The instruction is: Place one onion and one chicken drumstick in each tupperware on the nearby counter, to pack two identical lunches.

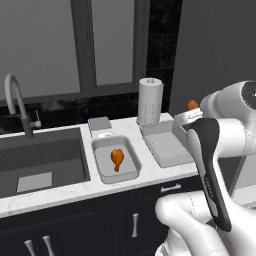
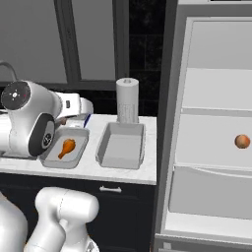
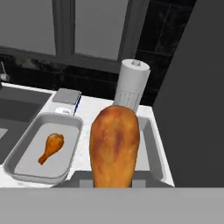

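Observation:
My gripper [image 3: 114, 183] is shut on a chicken drumstick [image 3: 114, 148], which stands large in the hand view. In the left base view its orange tip [image 1: 192, 104] shows above the hand, over the right end of the counter [image 1: 65, 192]. Two grey tupperwares sit side by side on the counter. The left tupperware [image 1: 102, 172] holds another drumstick [image 1: 117, 159]. The right tupperware [image 1: 165, 145] has nothing in it and lies well ahead of my gripper. One onion [image 2: 241, 141] rests on a white shelf of the open fridge at the right.
A paper towel roll [image 1: 150, 100] stands behind the right tupperware. A small grey box [image 1: 99, 123] lies behind the left one. The sink [image 1: 40, 160] with its faucet [image 1: 17, 102] takes up the counter's left. The fridge wall [image 2: 170, 123] borders the counter's right end.

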Controlling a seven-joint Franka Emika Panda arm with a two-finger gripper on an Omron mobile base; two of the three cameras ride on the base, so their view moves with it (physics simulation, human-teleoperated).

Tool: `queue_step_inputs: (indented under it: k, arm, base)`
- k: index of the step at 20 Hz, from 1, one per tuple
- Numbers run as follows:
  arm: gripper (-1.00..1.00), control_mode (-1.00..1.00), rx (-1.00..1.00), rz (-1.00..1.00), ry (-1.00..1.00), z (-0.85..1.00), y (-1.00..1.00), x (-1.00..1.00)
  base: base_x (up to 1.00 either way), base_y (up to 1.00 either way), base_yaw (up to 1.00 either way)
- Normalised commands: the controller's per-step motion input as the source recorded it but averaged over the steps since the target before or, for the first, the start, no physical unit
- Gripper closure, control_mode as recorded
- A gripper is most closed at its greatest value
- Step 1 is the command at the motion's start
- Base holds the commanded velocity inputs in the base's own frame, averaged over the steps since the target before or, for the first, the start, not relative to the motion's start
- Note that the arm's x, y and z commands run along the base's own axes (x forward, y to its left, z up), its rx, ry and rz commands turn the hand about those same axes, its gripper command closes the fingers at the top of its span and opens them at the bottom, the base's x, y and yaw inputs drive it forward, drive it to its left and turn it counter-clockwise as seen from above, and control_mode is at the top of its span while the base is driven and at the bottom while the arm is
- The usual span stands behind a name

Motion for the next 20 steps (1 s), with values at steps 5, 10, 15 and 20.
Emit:
queue_step_inputs:
  k: [5, 10, 15, 20]
  arm:
    - [1.0, -1.0, -0.09, -0.05, 0.46, -1.0, -0.05, 0.51]
    - [1.0, -1.0, -0.02, 0.0, 0.19, -0.73, -0.02, 0.5]
    - [1.0, -1.0, 0.0, 0.0, 0.07, -0.57, -0.28, 0.33]
    - [1.0, -1.0, 0.0, 0.0, 0.12, -0.41, -0.32, 0.46]
  base:
    - [0.0, 0.0, 0.0]
    - [0.0, 0.0, 0.0]
    - [0.0, 0.0, 0.0]
    - [0.0, 0.0, 0.0]
